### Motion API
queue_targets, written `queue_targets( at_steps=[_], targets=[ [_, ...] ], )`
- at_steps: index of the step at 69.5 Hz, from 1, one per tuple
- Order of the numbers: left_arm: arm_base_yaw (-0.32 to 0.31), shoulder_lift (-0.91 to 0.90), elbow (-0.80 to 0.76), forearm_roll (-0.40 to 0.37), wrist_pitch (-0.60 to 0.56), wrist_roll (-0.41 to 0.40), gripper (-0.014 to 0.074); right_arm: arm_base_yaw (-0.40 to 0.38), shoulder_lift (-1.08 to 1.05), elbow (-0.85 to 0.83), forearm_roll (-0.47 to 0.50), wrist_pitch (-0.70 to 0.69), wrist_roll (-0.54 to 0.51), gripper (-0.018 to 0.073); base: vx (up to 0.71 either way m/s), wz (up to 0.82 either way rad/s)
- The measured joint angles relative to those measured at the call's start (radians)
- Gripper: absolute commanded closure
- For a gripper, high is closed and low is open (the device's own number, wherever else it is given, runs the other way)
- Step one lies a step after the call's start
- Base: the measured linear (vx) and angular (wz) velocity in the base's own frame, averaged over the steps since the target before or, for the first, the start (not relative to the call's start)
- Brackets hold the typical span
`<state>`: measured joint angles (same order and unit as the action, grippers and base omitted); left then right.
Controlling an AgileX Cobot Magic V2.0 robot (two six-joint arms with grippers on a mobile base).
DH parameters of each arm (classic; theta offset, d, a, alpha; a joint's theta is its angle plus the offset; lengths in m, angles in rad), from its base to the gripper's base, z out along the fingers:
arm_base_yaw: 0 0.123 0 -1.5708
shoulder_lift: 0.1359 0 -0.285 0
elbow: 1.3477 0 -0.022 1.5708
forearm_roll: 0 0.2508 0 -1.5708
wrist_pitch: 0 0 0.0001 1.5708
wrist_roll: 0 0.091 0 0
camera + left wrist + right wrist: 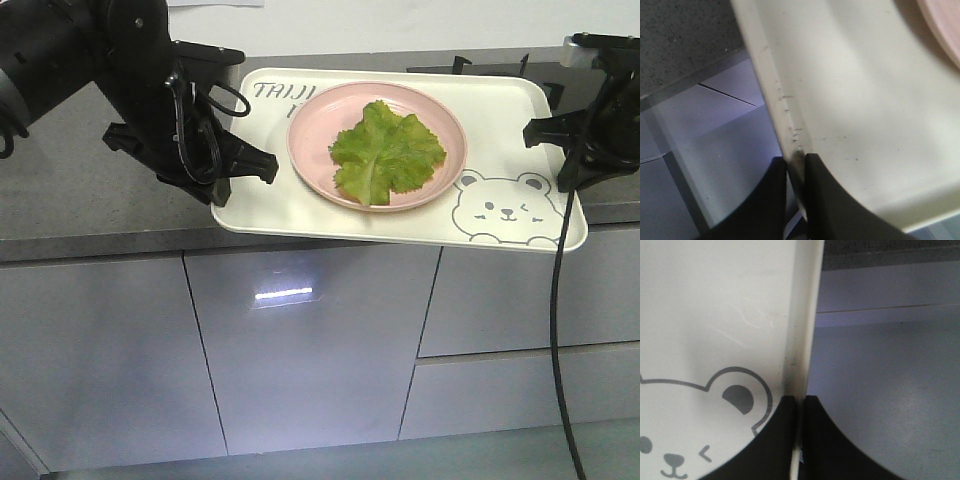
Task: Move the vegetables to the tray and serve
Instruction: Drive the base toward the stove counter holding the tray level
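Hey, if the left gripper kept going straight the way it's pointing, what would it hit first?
The left gripper is shut on the tray rim; pushed on, it would probably reach the counter's front or the floor next.
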<state>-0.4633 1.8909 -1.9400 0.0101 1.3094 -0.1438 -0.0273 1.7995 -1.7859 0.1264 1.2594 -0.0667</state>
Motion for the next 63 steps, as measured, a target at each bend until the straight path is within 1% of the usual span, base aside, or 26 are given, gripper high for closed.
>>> queue_targets(
  at_steps=[63],
  targets=[
    [0.000,0.000,0.000,0.000,0.000,0.000,0.0602,0.000,0.000,0.000,0.000,0.000,0.000,0.0565,0.11,0.04]
  ],
)
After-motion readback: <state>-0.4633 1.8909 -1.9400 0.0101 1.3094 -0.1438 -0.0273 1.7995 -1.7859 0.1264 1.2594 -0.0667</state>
